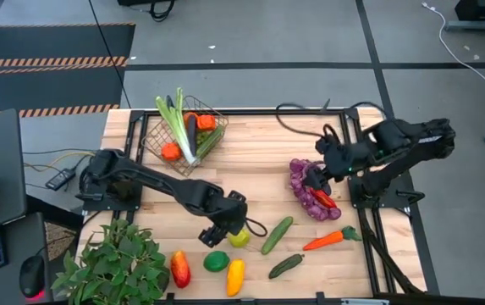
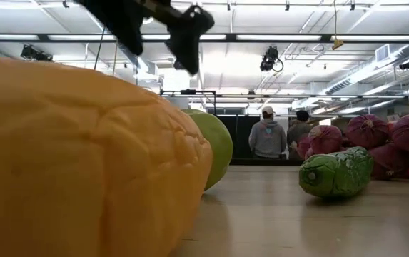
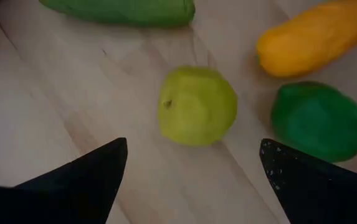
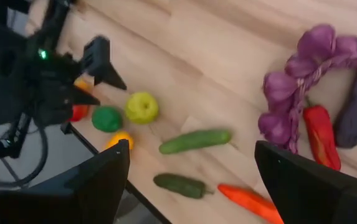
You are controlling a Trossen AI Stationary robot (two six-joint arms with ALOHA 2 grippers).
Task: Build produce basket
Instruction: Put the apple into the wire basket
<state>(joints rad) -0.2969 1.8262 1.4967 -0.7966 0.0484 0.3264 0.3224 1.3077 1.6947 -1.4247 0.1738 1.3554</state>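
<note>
The left gripper (image 1: 228, 227) hangs with its fingers spread wide above the yellow-green apple (image 1: 239, 237). The right gripper (image 1: 316, 180) is also open, above the string of purple onions (image 1: 303, 191).

Left arm reaches from its base at the left edge across the tabletop toward the front centre, elbow bent, wrist pitched down. Left end effector (image 1: 228, 230) hovers above the tabletop, fingers (image 3: 81, 180) spread wide, nothing between them. In the low view it hangs raised, clear of the surface.

Right arm is folded close to its base on the right side, forearm angled inward and down. Right end effector (image 1: 316, 180) sits high, just inward of that base, fingers (image 4: 309, 180) parted wide and empty.
</note>
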